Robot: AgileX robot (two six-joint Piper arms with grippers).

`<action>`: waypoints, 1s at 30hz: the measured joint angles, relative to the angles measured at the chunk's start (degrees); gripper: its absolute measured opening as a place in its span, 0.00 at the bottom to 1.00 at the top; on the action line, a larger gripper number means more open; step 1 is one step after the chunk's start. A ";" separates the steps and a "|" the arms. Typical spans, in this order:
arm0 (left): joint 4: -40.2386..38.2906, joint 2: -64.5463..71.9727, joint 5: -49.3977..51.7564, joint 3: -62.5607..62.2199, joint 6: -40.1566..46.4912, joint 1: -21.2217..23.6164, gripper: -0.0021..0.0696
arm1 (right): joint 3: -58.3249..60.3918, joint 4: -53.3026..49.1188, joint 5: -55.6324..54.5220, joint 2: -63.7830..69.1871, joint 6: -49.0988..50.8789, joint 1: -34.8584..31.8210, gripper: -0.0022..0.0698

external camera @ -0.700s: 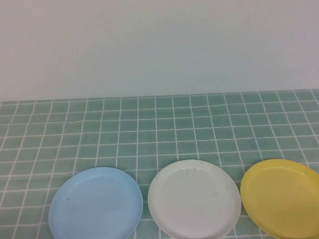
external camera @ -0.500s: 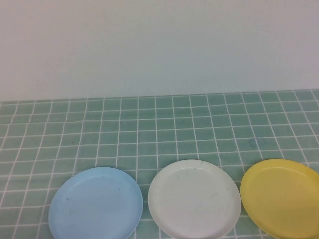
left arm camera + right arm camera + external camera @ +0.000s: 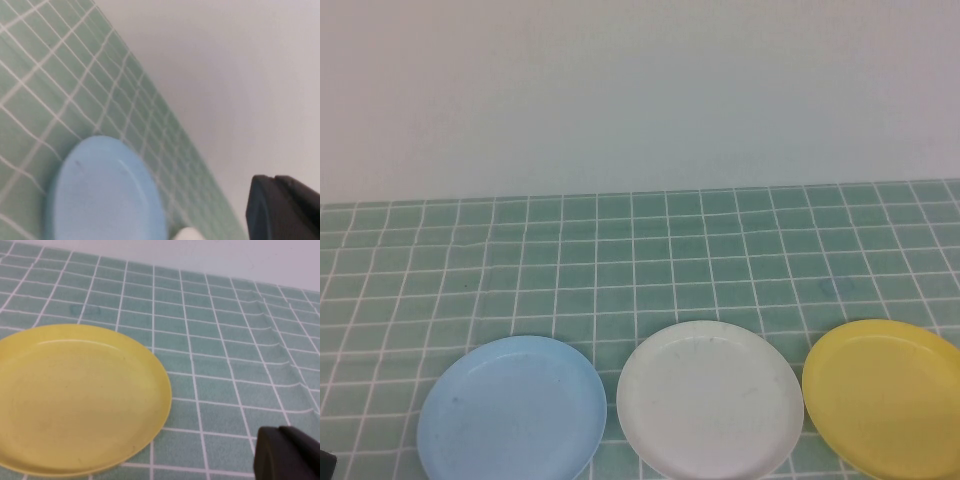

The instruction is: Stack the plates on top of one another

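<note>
Three plates line my near edge: light blue plate [image 3: 512,410], white plate [image 3: 710,398], yellow plate [image 3: 885,395], narrow gaps between. Behind them the grid-patterned tablecloth [image 3: 650,250] lies open to the wall [image 3: 640,90].

- Green tablecloth [image 3: 650,260] with a white grid, spread over the whole table surface.
- Slight wrinkles in that cloth toward one edge, seen from the right wrist.
- Plain white wall [image 3: 640,90] rising behind the far table edge.

Three plates [image 3: 710,400] lie side by side along the table's [image 3: 640,260] near edge.
</note>
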 joint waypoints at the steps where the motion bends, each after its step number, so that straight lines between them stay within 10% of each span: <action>1: -3.93 0.00 -0.72 0.00 -1.59 0.00 0.03 | 0.00 0.00 0.00 0.00 0.00 0.00 0.03; 5: -14.68 0.00 -1.76 0.00 -3.09 0.00 0.03 | 0.00 0.00 0.00 0.00 0.00 0.00 0.03; 19: -15.97 0.00 -5.33 0.00 0.56 -0.10 0.03 | 0.00 0.00 0.00 0.00 0.00 0.00 0.03; 30: -17.02 0.00 1.47 -7.21 18.53 -0.10 0.03 | 0.00 0.00 0.00 0.00 0.00 0.00 0.03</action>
